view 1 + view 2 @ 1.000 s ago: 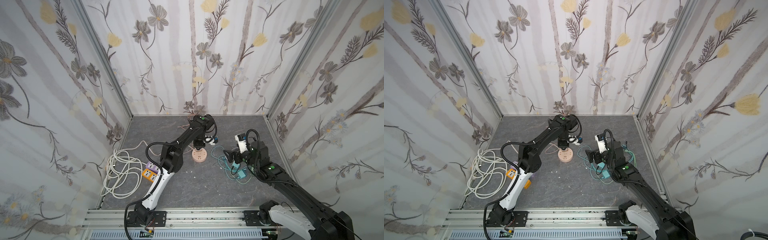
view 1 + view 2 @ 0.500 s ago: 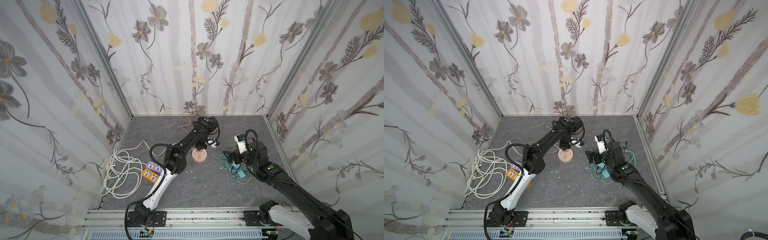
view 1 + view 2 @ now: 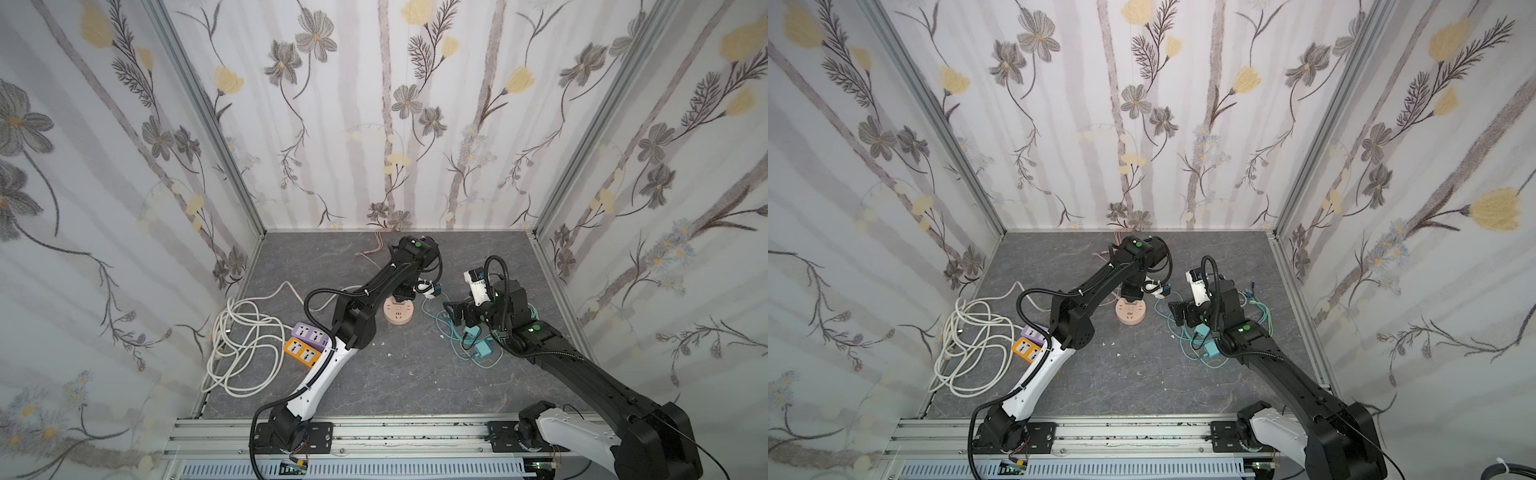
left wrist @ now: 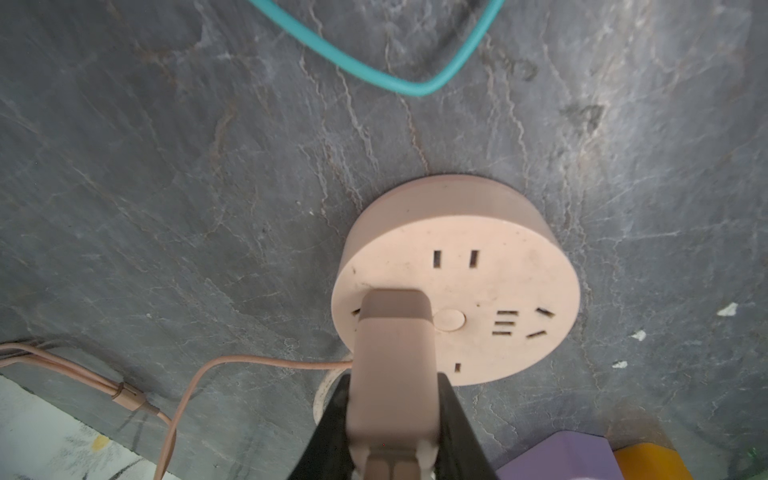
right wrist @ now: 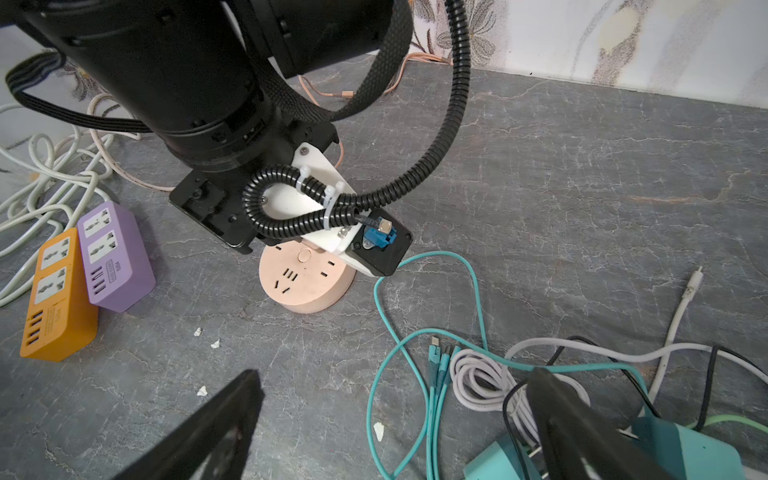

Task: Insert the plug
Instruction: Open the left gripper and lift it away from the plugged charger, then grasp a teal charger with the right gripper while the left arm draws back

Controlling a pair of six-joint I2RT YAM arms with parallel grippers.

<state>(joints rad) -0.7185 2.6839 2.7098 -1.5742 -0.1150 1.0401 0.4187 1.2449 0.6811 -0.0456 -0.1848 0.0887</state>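
Observation:
A pink plug [image 4: 395, 361] on a thin pink cord is clamped between the black fingers of my left gripper [image 4: 395, 382], which is shut on it. The plug's front end meets the face of the round pink socket [image 4: 490, 266] near one edge; its prongs are hidden. In both top views the left gripper [image 3: 404, 294] [image 3: 1133, 293] stands over the far side of the socket [image 3: 398, 312] [image 3: 1131, 312]. My right gripper [image 5: 395, 376] [image 3: 457, 313] hangs open, holding nothing, above teal cables [image 5: 432, 374] to the right of the socket [image 5: 305, 286].
A purple power strip [image 3: 311, 334] and an orange one [image 3: 302, 351] lie left of the socket, beside a coil of white cable [image 3: 245, 345]. Teal adapters [image 3: 482, 348] and a white cable bundle [image 5: 478, 374] lie under the right arm. Walls enclose three sides.
The left arm's wrist has shifted slightly to the right over the round socket, still gripping the plug. The right arm has shifted slightly to the left, open.

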